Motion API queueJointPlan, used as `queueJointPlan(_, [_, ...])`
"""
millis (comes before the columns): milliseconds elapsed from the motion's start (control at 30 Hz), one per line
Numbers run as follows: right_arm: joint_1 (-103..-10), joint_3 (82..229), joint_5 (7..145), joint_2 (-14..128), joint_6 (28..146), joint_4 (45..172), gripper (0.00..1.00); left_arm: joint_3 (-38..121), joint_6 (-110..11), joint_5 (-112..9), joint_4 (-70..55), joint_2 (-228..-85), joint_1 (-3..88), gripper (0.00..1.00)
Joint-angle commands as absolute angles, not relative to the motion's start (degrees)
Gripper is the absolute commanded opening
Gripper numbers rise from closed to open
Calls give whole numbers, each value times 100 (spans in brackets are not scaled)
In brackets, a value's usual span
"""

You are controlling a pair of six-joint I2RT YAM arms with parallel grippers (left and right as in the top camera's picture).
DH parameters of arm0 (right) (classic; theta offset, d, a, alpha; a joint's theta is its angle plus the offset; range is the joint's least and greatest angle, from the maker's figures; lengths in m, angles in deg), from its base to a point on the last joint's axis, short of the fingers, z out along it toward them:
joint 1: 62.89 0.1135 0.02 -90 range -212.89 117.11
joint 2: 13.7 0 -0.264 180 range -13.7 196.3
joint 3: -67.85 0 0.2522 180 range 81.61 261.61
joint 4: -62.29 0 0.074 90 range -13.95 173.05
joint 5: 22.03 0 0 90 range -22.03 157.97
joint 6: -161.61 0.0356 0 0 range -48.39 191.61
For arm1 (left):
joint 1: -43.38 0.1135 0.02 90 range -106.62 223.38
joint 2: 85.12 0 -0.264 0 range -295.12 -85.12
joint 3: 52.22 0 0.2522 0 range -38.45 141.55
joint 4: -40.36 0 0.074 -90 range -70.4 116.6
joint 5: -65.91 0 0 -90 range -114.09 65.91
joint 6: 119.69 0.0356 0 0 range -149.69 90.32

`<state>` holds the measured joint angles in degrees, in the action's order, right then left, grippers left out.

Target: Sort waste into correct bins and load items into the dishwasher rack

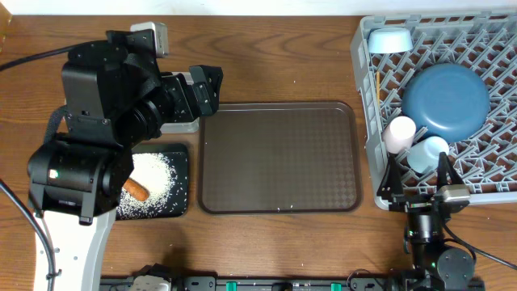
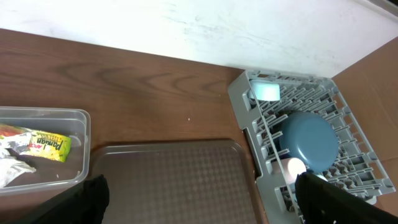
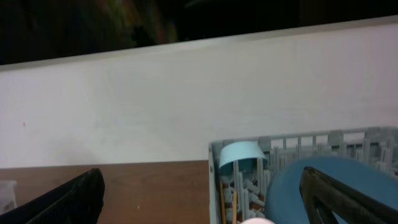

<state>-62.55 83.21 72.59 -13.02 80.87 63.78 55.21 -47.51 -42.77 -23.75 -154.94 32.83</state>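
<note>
Inventory, with positions as they fall in each view.

1. My left gripper: upper left of the overhead view. The jaws are spread wide and nothing is held. In the left wrist view, its fingers sit in the bottom corners.
2. My right gripper: bottom right, at the near wall of the dishwasher rack. The jaws are fully apart and grip nothing.
3. The rack fills the upper right and contains:
   - big dark-blue bowl, upturned, at the centre
   - small light-blue bowl, in the top-left corner
   - white cup and small pale-blue cup, side by side below the big bowl
   - chopsticks, along the left wall
4. Black tray: lower left, partly under my left arm. It carries the rice grains and the carrot piece.
5. Clear tub: left edge of the left wrist view. It holds the green-yellow wrapper and the white tissue.
6. Brown serving tray: centre, between the bins and the rack.
</note>
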Motion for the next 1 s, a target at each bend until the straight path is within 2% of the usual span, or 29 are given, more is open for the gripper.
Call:
queueJointPlan(0, [-6242, 8190, 7338, -1343, 8183, 6439, 99, 5510, -4755, -4220, -2366, -15483, 3307, 98])
queueJointPlan(367, [-6237, 8188, 7338, -1343, 7429, 8015, 99, 5510, -4758, -4222, -2366, -15483, 3307, 98])
queueJointPlan(567, [-6237, 8188, 7359, -1343, 6911, 7989, 99, 5510, -4755, -4220, -2366, -15483, 3307, 98])
queueJointPlan(967, [-6239, 8190, 7357, -1343, 6939, 7987, 99, 5510, -4755, -4220, -2368, -15483, 3307, 98])
